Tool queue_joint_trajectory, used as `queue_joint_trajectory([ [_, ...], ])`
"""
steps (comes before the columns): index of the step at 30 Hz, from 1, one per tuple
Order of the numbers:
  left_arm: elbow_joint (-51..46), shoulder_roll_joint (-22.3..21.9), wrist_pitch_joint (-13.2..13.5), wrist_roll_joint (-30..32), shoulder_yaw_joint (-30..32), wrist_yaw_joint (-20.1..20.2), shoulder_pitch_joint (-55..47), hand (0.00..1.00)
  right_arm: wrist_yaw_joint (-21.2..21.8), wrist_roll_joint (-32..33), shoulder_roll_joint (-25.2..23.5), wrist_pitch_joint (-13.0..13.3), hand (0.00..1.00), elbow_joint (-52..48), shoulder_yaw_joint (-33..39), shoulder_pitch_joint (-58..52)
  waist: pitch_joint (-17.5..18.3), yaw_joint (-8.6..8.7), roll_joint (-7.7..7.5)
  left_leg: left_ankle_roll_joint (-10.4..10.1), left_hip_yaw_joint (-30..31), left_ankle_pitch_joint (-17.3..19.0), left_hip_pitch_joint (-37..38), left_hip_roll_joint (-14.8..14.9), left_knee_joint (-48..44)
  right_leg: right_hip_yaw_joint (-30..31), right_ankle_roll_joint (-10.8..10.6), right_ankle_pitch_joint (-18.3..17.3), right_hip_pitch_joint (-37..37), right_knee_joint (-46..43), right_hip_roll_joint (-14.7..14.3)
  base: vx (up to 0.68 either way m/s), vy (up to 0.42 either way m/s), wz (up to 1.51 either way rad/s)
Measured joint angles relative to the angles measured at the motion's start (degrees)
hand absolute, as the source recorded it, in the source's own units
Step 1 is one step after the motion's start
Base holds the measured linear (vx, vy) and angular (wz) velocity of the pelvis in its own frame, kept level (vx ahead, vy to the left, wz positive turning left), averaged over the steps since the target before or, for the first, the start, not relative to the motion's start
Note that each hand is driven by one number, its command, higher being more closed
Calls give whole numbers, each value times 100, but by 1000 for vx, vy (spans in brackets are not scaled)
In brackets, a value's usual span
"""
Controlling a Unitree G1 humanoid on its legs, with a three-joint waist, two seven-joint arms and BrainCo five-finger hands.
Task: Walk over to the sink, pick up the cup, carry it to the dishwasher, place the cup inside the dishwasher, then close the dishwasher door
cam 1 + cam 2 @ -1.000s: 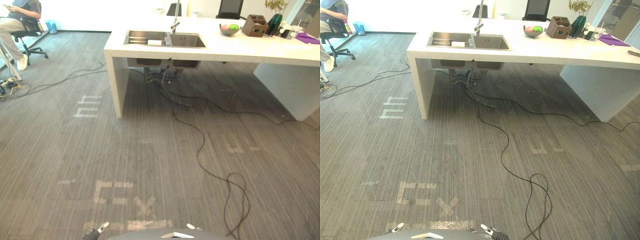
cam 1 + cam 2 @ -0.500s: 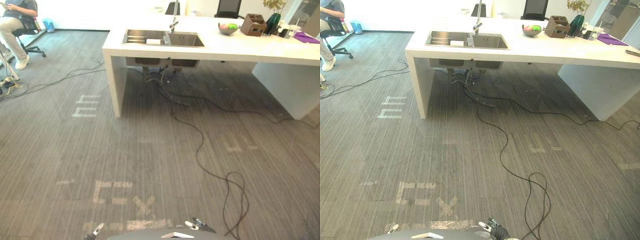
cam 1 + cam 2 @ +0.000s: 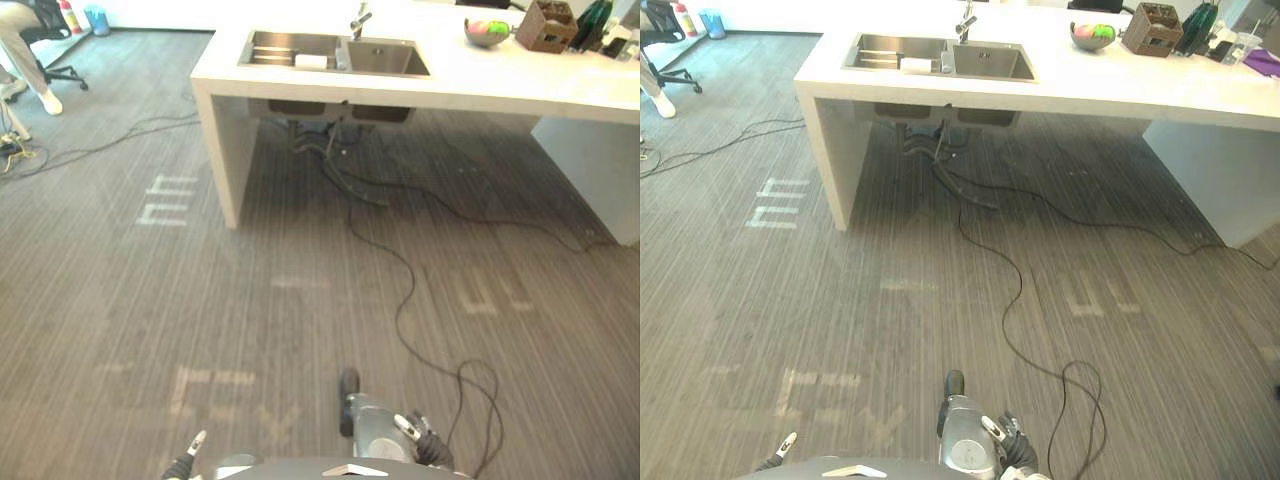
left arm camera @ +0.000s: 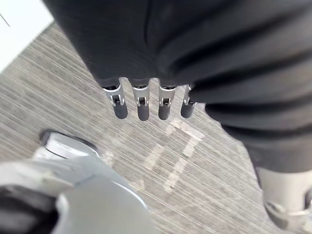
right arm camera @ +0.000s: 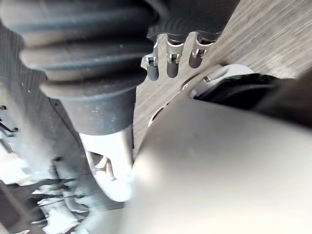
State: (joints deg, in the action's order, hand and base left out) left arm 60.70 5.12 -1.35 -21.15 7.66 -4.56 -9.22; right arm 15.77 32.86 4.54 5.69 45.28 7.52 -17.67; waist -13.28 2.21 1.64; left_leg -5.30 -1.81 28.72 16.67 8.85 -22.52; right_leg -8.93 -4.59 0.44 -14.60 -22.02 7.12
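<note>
Down low, left hand [image 4: 141,103] hangs over carpet [image 3: 250,300], fingers straight and apart, holding nothing. Right hand [image 5: 168,61] hangs low too, fingers loose, holding nothing. Pale tape marks [image 3: 165,200] on carpet ahead. Farther on, white desk [image 3: 500,85] with sink [image 3: 385,58] set in top, tap [image 3: 358,18] behind it. Small white thing [image 3: 311,61] in sink's left half; cannot tell if it is cup. Bowl [image 3: 486,32] and brown box [image 3: 545,25] on desk, right of sink. Far left, person [image 3: 20,45] on chair [image 3: 58,72].
</note>
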Motion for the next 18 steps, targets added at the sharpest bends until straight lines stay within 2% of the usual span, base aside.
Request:
queue_joint_trajectory([
  [1,0,-76,5,176,21,-14,-15,0,38,18,37,-36,0,-72,56,-16,116,6,77,48,46,55,164,109,74,14,175,-221,-223,-670,-101,487,-371,27],
  [2,-5,-137,5,274,34,-19,-54,0,48,16,116,-92,0,-113,81,-11,201,-24,158,113,52,-48,200,196,-25,-40,232,-561,-322,-1065,-159,467,-358,9],
  [4,-109,-234,-80,336,141,-82,-100,0,48,-22,185,-209,0,-143,131,-16,277,22,261,409,169,-337,-66,302,-567,-150,334,-909,-347,-1306,-195,400,-338,4],
  [5,-166,-315,-147,352,238,-139,-138,0,47,-59,187,-241,0,-162,223,-8,391,77,324,386,281,-748,-360,410,-1116,-235,409,-1083,-253,-1268,-289,435,-352,11],
  [6,-162,-393,-212,408,433,-157,-230,0,46,-68,213,-244,0,-158,281,-10,466,123,412,301,446,-1304,-635,546,-1701,-330,476,-1186,-23,-1090,-457,451,-335,10],
  [7,-165,-443,-220,471,550,-155,-242,0,41,-78,232,-247,0,-160,279,-5,493,125,457,166,484,-1684,-770,633,-2016,-358,518,-1242,133,-965,-544,459,-265,9],
  [8,-187,-520,-205,580,700,-153,-264,0,36,-161,275,-262,0,-153,270,0,521,122,503,20,473,-2304,-1098,836,-2774,-393,597,-1314,529,-636,-709,475,-230,13],
  [9,-295,-551,-177,661,803,-147,-309,0,34,-261,300,-333,0,-119,255,41,515,105,502,136,258,-2153,-1535,1027,-3673,-437,633,-1306,1009,-225,-863,473,-215,16],
  [10,-373,-539,-152,680,815,-147,-344,0,35,-338,301,-355,0,-79,213,57,507,79,451,123,147,-2016,-1725,1045,-3976,-437,662,-1283,1256,-4,-909,461,-187,15],
  [11,-406,-469,-70,751,783,-155,-340,0,38,-444,300,-374,0,111,108,132,504,-2,330,99,-33,-1723,-2069,932,-4117,-440,688,-1213,1714,447,-933,423,-150,5],
  [12,-463,-436,-66,830,720,-158,-310,0,45,-555,338,-417,0,316,16,244,491,-93,241,137,-280,-1387,-2405,723,-3816,-437,662,-1050,2052,808,-927,408,-123,-3],
  [13,-518,-425,-85,863,672,-154,-309,0,40,-605,383,-464,0,378,-50,283,483,-155,222,150,-445,-1242,-2564,635,-3512,-435,657,-1020,2183,959,-920,394,-64,-17],
  [14,-603,-408,-90,910,545,-144,-306,0,34,-628,420,-516,0,430,-97,309,460,-254,205,172,-750,-1096,-2824,454,-2750,-397,646,-1002,2396,1156,-896,504,39,-27],
  [15,-642,-395,-62,928,545,-148,-309,0,21,-627,399,-571,0,429,-109,416,332,-309,162,206,-1032,-1137,-2966,237,-1793,-308,641,-1001,2600,1262,-825,497,82,-33],
  [16,-659,-386,-41,976,540,-172,-295,0,18,-625,370,-591,0,436,-128,512,255,-343,122,201,-1097,-1284,-2983,80,-1220,-253,616,-1018,2686,1301,-755,447,143,-56],
  [17,-745,-392,67,1032,457,-342,-300,0,11,-598,313,-587,0,482,-192,638,206,-410,91,100,-1014,-1798,-2976,-172,153,-67,509,-1095,2774,1430,-666,279,171,-73],
  [18,-777,-417,260,1074,276,-567,-390,0,21,-474,350,-560,0,487,-257,777,140,-445,222,36,-789,-2050,-3017,-128,819,93,461,-1238,2992,1582,-749,278,203,-72],
])
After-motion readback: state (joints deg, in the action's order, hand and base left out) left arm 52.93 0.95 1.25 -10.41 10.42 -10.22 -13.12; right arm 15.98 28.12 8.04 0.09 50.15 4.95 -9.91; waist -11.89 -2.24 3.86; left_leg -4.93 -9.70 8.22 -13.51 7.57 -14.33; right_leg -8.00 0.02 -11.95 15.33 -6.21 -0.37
